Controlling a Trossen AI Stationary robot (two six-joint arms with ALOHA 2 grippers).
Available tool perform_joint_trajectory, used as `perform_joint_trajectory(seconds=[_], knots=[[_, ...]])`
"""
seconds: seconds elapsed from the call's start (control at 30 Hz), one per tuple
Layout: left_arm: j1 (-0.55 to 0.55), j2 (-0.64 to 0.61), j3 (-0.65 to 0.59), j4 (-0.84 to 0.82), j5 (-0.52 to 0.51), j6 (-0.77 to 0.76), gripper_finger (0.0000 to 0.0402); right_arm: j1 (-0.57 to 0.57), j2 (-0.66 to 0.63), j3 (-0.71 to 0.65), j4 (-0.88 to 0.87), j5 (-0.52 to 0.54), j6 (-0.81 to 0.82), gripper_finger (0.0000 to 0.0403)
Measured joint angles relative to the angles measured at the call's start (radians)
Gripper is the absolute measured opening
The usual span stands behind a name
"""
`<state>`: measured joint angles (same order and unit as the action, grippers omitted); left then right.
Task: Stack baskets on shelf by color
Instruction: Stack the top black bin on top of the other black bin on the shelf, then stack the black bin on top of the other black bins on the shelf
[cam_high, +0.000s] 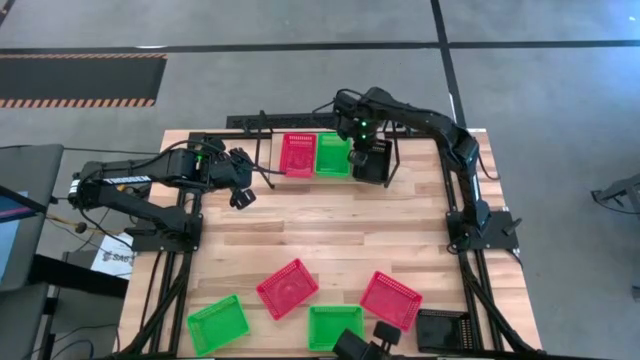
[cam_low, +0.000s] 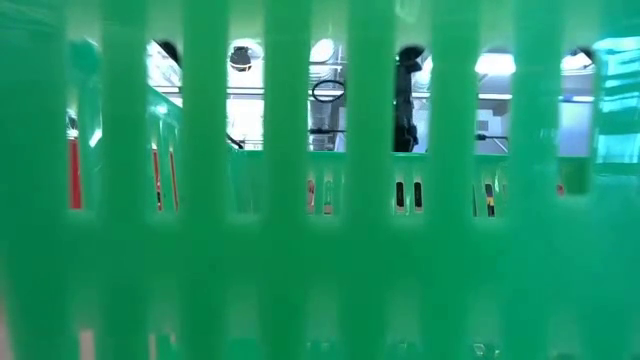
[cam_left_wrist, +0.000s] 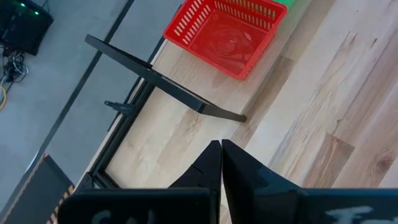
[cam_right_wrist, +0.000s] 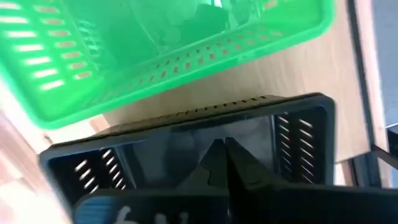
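Three on shelf (cam_high: 272, 152): red basket (cam_high: 297, 154), green basket (cam_high: 333, 155), black basket (cam_high: 371, 160).
Remaining: five scattered baskets.
Right gripper (cam_right_wrist: 224, 163): closed over black basket.
Left gripper (cam_left_wrist: 221, 163): closed, empty.

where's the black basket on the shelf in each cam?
High view: black basket at the shelf's right end, under the right gripper.
Low view: not visible; green mesh fills the picture.
Left wrist view: not in it.
Right wrist view: fills the lower half, just past the fingers.
Shared landmark: the green basket beside it.
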<state>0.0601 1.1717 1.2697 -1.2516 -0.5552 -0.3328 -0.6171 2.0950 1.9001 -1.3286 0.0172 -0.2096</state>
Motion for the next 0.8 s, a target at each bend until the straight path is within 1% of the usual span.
perform_joint_trajectory(seconds=[0.13,0.33,0.4,0.5,0.57,0.67,0.73,0.8], knots=[[0.0,0.0,0.0,0.0,0.0,0.0,0.0,-0.008,0.0,-0.029,0.059,-0.011,-0.005,0.0001],[0.0,0.0,0.0,0.001,0.0,-0.001,0.0,-0.008,0.004,-0.036,0.142,-0.014,-0.048,0.0001],[0.0,0.0,0.0,0.001,0.0,-0.001,0.0,-0.008,0.004,-0.036,0.14,-0.014,-0.054,0.0001],[0.0,0.0,0.0,0.0,0.0,-0.001,0.0,-0.008,0.004,-0.028,0.081,-0.009,-0.061,0.0001],[0.0,0.0,0.0,0.001,0.0,-0.001,0.0,-0.006,0.002,0.006,0.011,0.041,-0.061,0.0001],[0.0,0.0,0.0,0.001,0.0,0.0,0.0,0.011,-0.001,0.108,-0.143,0.091,-0.033,0.0001],[0.0,0.0,0.0,0.001,0.0,-0.001,0.0,0.034,-0.002,0.194,-0.245,0.09,0.014,0.0001],[0.0,0.0,0.0,0.001,0.0,-0.002,0.0,0.072,-0.026,0.242,-0.236,0.082,0.087,0.0001]])
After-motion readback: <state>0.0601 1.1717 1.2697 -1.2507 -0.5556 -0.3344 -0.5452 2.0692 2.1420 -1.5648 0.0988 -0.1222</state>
